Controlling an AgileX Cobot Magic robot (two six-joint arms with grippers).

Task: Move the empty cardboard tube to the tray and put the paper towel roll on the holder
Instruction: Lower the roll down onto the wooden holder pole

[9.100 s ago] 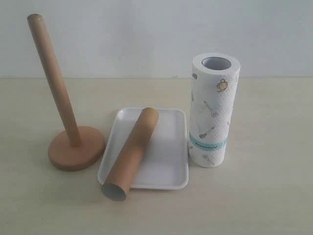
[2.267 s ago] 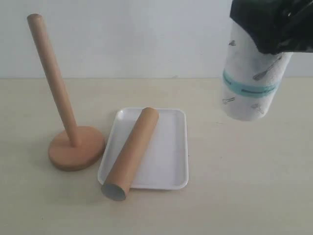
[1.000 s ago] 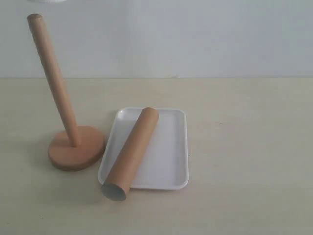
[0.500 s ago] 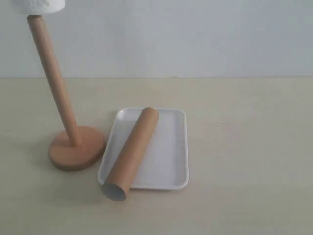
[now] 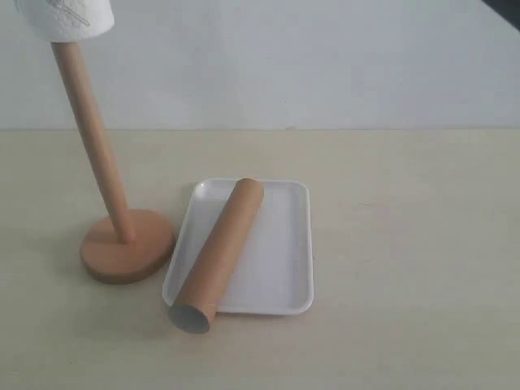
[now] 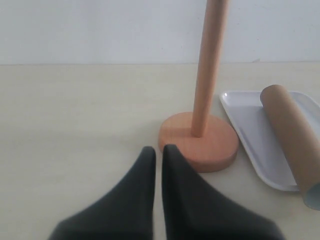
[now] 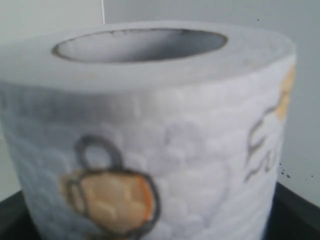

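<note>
The paper towel roll point(image 5: 67, 18) hangs at the top left of the exterior view, its lower end slipped over the tip of the holder's dowel point(image 5: 91, 138). In the right wrist view the roll point(image 7: 150, 150) fills the picture, and my right gripper point(image 7: 155, 227) is clamped around it, with only dark edges showing at the lower corners. The holder's round base point(image 5: 127, 256) rests on the table. The empty cardboard tube point(image 5: 218, 252) lies slanted across the tray point(image 5: 280, 268), its near end overhanging the front rim. My left gripper point(image 6: 159, 151) is shut and empty, held above the table, well back from the holder's base point(image 6: 200, 145).
A pale wooden table point(image 5: 406, 244) runs back to a plain white wall. A dark bit of the right arm point(image 5: 508, 10) crosses the top right corner. In the left wrist view the tray point(image 6: 250, 130) and the tube point(image 6: 292, 132) lie beside the holder.
The roll, lifted from the right of the tray and carried out of view, has come down at the top left onto the dowel's tip. Tube, tray and holder have not moved.
</note>
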